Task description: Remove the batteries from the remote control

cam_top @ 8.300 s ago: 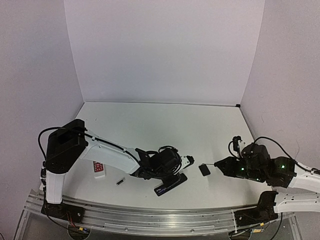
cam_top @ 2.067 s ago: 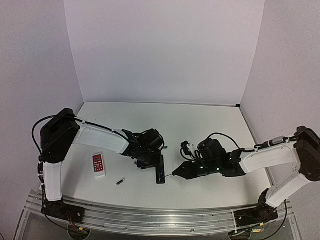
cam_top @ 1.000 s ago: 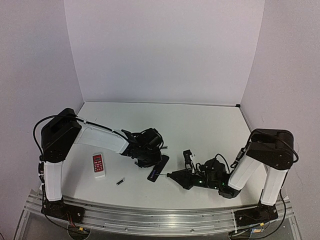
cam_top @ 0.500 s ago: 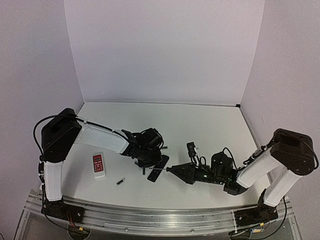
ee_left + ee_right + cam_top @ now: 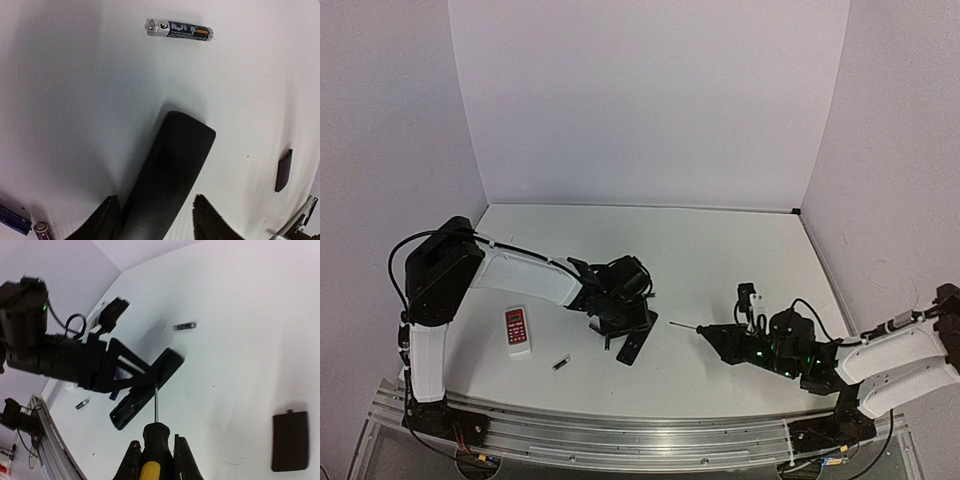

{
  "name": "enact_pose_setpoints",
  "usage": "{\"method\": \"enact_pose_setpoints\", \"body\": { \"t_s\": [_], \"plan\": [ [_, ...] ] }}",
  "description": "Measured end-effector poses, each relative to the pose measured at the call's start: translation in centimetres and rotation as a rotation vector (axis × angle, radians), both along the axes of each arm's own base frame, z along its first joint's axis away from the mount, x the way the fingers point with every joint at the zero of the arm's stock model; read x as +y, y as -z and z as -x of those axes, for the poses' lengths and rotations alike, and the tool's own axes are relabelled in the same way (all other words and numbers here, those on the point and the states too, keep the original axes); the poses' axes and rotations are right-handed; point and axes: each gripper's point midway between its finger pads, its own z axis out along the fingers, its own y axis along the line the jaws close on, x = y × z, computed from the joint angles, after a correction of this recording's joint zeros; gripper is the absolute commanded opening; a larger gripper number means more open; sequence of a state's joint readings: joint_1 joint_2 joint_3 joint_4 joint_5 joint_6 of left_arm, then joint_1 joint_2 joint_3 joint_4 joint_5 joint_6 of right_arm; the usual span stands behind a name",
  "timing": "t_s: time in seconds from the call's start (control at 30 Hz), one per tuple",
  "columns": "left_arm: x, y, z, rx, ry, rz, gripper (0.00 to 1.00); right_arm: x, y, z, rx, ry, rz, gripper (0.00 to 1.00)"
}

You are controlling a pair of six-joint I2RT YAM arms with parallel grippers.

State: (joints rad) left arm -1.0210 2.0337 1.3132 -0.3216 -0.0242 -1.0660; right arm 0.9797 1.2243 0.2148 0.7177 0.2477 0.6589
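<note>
Lower right in the right wrist view, a flat matte cover [image 5: 290, 440] is lying, hidden overhead; right gripper [image 5: 156, 442] is clamping the screwdriver [image 5: 156, 430]; left gripper [image 5: 156, 200] is gaping astride the smooth remote [image 5: 172, 165].

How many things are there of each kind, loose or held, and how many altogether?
Remotes: 2, one black, one red-and-white
Batteries: 4, two only partly in view
Screwdriver: 1
Flat black cover: 1
Total: 8

Black remote [image 5: 170, 175] — dark battery [image 5: 180, 30], silver ends; yellow-black screwdriver [image 5: 151, 452].
</note>
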Motion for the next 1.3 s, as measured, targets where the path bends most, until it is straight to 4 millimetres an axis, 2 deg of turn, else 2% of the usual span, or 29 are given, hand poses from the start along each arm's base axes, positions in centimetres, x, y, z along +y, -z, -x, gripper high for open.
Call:
{"method": "enact_pose_setpoints", "body": {
  "t_s": [0.1, 0.23, 0.37, 0.47, 0.6, 0.67, 0.77, 0.87, 0.97, 1.13, 1.27, 1.3],
  "plan": [
    [0.1, -0.3, 1.0, 0.012, 0.03, 0.006, 0.79, -2.6, -0.6, -1.2, -0.01, 0.122, 0.062, 0.04],
    [0.6, -0.7, 2.9, 0.039, 0.086, 0.054, 0.91, -7.2, -0.8, -3.5, 0.0, 0.305, 0.133, 0.06],
    [0.1, -1.1, 4.3, 0.048, 0.152, 0.121, 0.97, -12.2, 1.0, -5.8, 0.074, 0.482, 0.207, 0.1],
    [-0.8, -1.5, 5.4, 0.059, 0.209, 0.171, 0.99, -14.3, 3.1, -6.7, 0.152, 0.552, 0.278, 0.14],
    [-2.0, -1.9, 7.3, 0.084, 0.28, 0.228, 0.99, -14.6, 3.6, -8.0, 0.19, 0.586, 0.278, 0.21],
    [-2.6, -2.0, 8.1, 0.096, 0.315, 0.25, 1.0, -14.8, 4.2, -7.9, 0.214, 0.591, 0.289, 0.25],
    [-3.3, -2.1, 9.1, 0.112, 0.362, 0.281, 0.99, -15.2, 5.4, -7.1, 0.25, 0.591, 0.302, 0.34],
    [-4.0, -2.2, 9.6, 0.121, 0.397, 0.302, 1.0, -15.9, 6.8, -5.5, 0.287, 0.582, 0.308, 0.42],
    [-4.4, -2.3, 9.8, 0.122, 0.423, 0.309, 1.0, -16.4, 7.4, -4.1, 0.303, 0.569, 0.297, 0.5],
    [-4.3, -2.4, 10.0, 0.108, 0.455, 0.302, 1.0, -16.0, 6.2, -3.4, 0.284, 0.517, 0.278, 0.64],
    [-3.5, -2.3, 10.0, 0.097, 0.461, 0.261, 1.0, -15.4, 4.5, -3.5, 0.263, 0.451, 0.336, 0.71],
    [-3.2, -2.3, 9.9, 0.092, 0.458, 0.243, 1.0, -15.2, 3.9, -3.7, 0.257, 0.431, 0.352, 0.78]
  ]
}}
